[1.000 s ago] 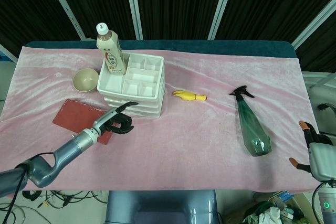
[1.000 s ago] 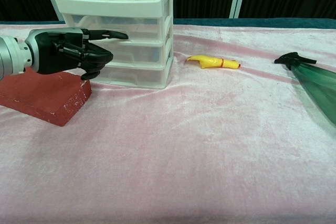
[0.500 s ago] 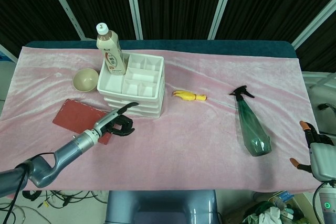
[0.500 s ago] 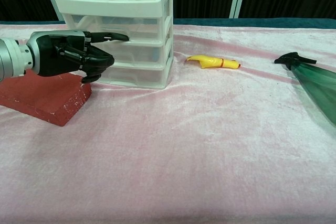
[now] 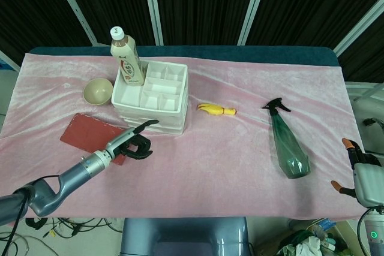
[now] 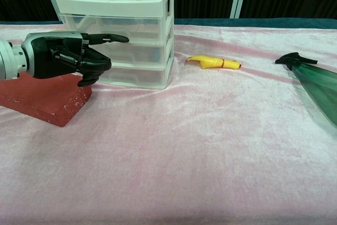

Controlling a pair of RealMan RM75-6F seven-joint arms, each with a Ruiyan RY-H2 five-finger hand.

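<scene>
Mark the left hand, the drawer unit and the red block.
left hand (image 6: 68,59), chest view, on the dark curled fingers.
drawer unit (image 6: 139,51), chest view, on the middle drawer front.
red block (image 6: 39,98), chest view, on its bare top face.

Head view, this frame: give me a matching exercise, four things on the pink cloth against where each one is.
Things:
1. Small beige bowl
2. Yellow rubber chicken toy
3. Dark green spray bottle
4. Brown drink bottle with white cap

Places:
A. Standing in a back corner compartment of the white plastic drawer unit
B. Lying on its side, right part of the cloth
C. Left of the drawer unit
D. Between the drawer unit and the spray bottle

Pairs: 1-C, 2-D, 3-B, 4-A
</scene>
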